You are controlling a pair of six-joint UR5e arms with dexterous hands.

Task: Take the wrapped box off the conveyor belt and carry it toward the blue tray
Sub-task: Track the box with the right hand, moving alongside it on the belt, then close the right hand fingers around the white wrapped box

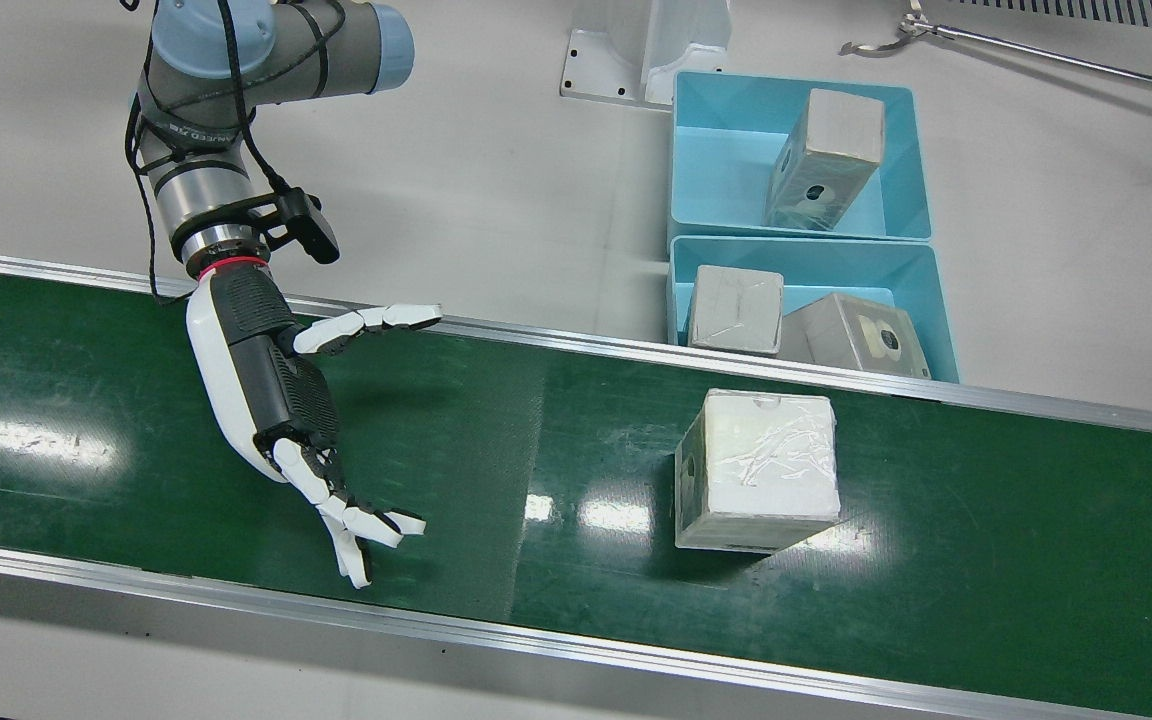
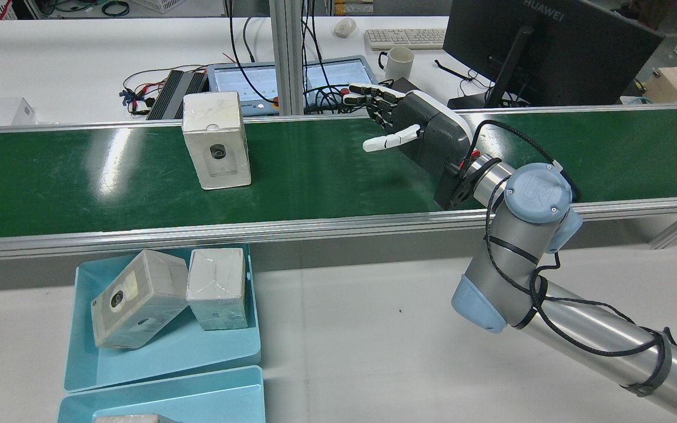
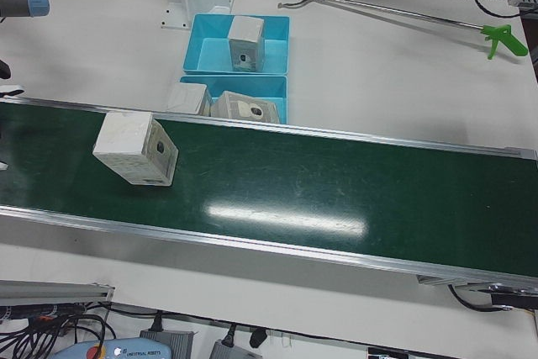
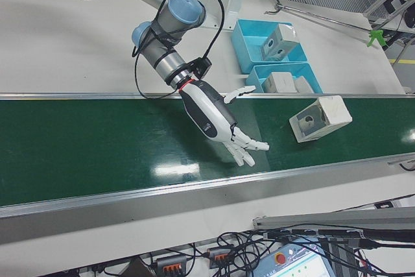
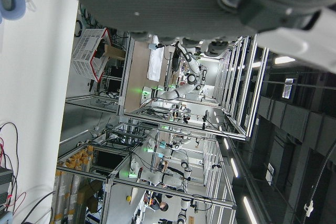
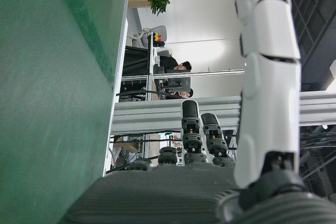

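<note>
The wrapped box (image 1: 761, 470) stands on the green conveyor belt (image 1: 536, 450), a white plastic-wrapped carton with a round hole in one side (image 2: 217, 141) (image 3: 134, 147) (image 4: 320, 118). My right hand (image 1: 276, 400) hovers over the belt well to the box's left in the front view, open, fingers spread toward it, holding nothing (image 2: 418, 132) (image 4: 214, 118). In the right hand view the fingers (image 6: 265, 77) stretch out over the belt, and the box's edge shows at the top of that view. Of my left hand only the palm (image 5: 184, 3), the finger bases and part of the thumb show in its own view.
Two blue trays lie beside the belt: the near tray (image 1: 936, 300) holds two wrapped boxes, the far tray (image 1: 716, 170) one. A long grabber tool (image 1: 1036, 50) lies on the table. Beyond the belt in the rear view stand a monitor (image 2: 544, 47), a keyboard and a mug.
</note>
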